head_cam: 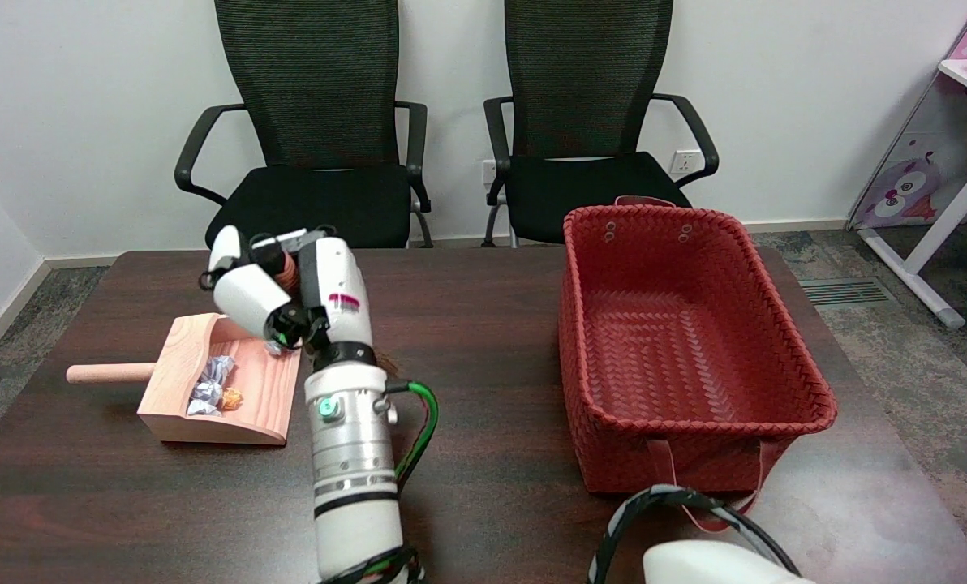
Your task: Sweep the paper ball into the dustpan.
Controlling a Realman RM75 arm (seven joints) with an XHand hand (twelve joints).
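Left hand [260, 296] hovers over the open mouth of the wooden dustpan [260, 397], fingers curled around a brown handle, seemingly the brush [288, 272] — bristles not visible. Crumpled paper ball [210, 381] lies inside the pan, toward its handle end, at eight o'clock from the hand. Red woven basket [694, 405] stands at three o'clock — well apart — on the dark table [483, 470].

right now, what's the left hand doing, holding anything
Left hand: fingers curled around a brown handle, probably the brush; it hangs over the dustpan, which has paper scraps in it.
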